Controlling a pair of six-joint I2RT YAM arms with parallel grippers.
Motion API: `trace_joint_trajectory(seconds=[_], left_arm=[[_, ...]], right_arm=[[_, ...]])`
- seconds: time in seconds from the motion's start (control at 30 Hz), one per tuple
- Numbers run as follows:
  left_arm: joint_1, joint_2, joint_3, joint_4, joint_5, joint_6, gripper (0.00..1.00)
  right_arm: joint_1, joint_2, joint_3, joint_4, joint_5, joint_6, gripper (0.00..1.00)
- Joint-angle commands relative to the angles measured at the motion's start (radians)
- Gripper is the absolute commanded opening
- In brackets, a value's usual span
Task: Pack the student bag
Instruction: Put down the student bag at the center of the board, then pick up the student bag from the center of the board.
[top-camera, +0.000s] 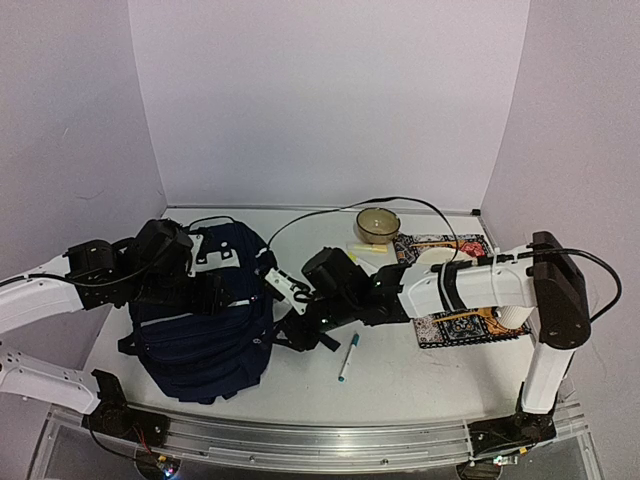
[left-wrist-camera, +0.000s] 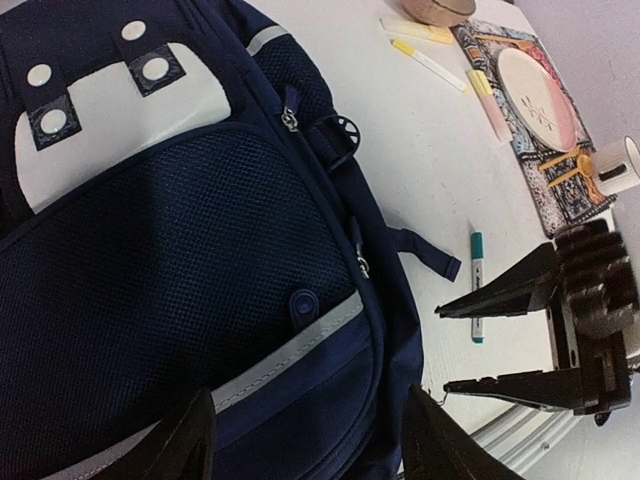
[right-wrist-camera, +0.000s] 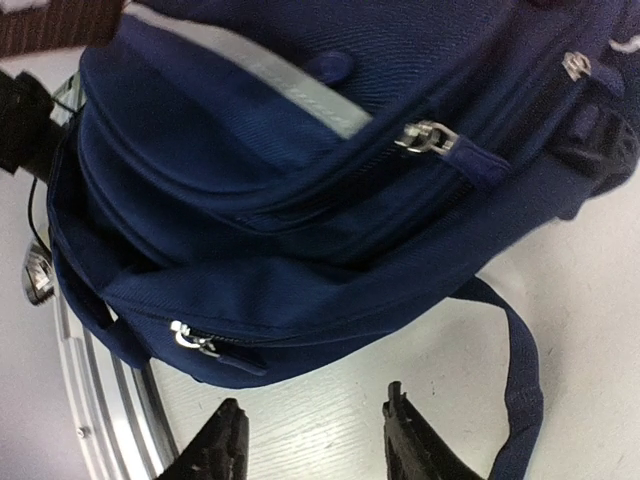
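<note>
Left gripper (left-wrist-camera: 310, 395): the fingers are standing wide apart with nothing between them. The student bag (left-wrist-camera: 180, 260) is lying flat directly beyond the tips, its mesh pocket and light patch facing the wrist camera.

Right gripper (right-wrist-camera: 315, 400): the fingers are standing moderately apart and gripping nothing, with bare table (right-wrist-camera: 560, 270) showing between them. The bag's side, carrying a zipper pull (right-wrist-camera: 425, 135), is sitting just beyond the tips, and a loose strap (right-wrist-camera: 520, 390) is trailing beside one finger.

Only the left wrist view is showing the right fingers side-on – parted, just off the bag's edge, with a teal pen (left-wrist-camera: 477, 285) lying behind them. In the top view the left fingers are merging with the dark bag, so their gap cannot be read there. That view alone is showing both arms converging on the bag.
</note>
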Motion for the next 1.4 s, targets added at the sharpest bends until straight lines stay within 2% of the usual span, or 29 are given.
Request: trace_joint_trajectory(seconds=[0.0,0.13,0.4,0.7,0.87,1.07,1.23,1.37], left_arm=[[0.002,0.007,0.006,-0.008,-0.068,-0.123,0.66],[0.002,0.014,0.014,-0.056,-0.125,-0.147,0.68],[0.001,0.036,0.026,-0.110,-0.185,-0.168,0.69],[0.002,0.043,0.026,-0.110,-0.180,-0.179,0.68],[0.001,0.038,0.022,-0.109,-0.184,-0.181,0.67],[0.002,0.041,0.017,-0.109,-0.178,-0.183,0.66],[0.002,0.028,0.011,-0.101,-0.165,-0.189,0.65],[0.002,-0.006,-0.003,-0.074,-0.136,-0.187,0.62]], right_arm=[[-0.049,-0.068,0.016,-0.018,-0.085,0.124,0.55],[-0.068,-0.055,0.059,0.011,-0.121,0.322,0.60],[-0.069,0.059,0.150,0.028,-0.160,0.660,0.61],[-0.067,0.134,0.191,0.033,-0.205,0.758,0.58],[-0.064,0.171,0.223,0.042,-0.262,0.768,0.53],[-0.062,0.193,0.274,0.118,-0.318,0.782,0.36],[-0.062,0.202,0.278,0.310,-0.384,0.842,0.23],[-0.063,0.211,0.265,0.543,-0.413,0.910,0.23]])
